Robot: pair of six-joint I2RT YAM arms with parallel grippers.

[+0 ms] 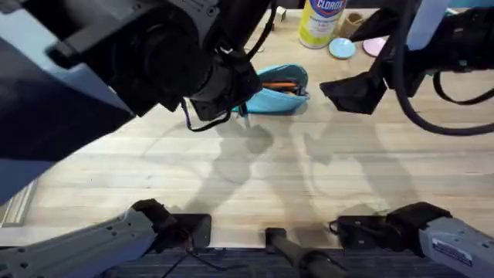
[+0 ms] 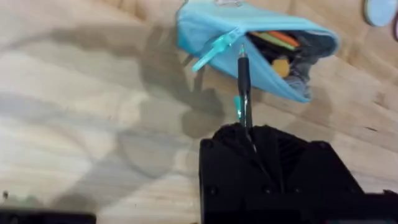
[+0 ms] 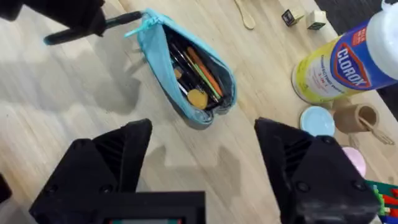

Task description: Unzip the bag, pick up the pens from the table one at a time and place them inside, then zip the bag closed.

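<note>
Left arm looms large and dark under the overhead camera; its pincer [image 2: 249, 134] is clamped on a thin black pen [image 2: 244, 87], tip aimed at the open mouth of the bag [image 2: 211, 28]. Pen's teal accent shows just beside the fingers. Bag lies on the tabletop [image 1: 231, 177] toward the far side, near the middle, already unzipped, with orange and dark sticks and a round yellow-orange bit visible inside. Zipper pull [image 2: 211, 51] sticks out at the end of the bag nearest the pen.

Right pincer [image 3: 199, 155] hangs above the tabletop beside the bag, jaws spread wide, holding nothing. A Clorox canister [image 3: 339, 62] and a small blue disc [image 3: 317, 121] sit beyond the bag.

Handling, judged: pen is light, stiff and slick, and could pivot in the grip; bag is soft fabric, likely to slump or slide when poked. Best hold for zipping looks like the pull tab, with the other pincer pinning the bag's far end.
</note>
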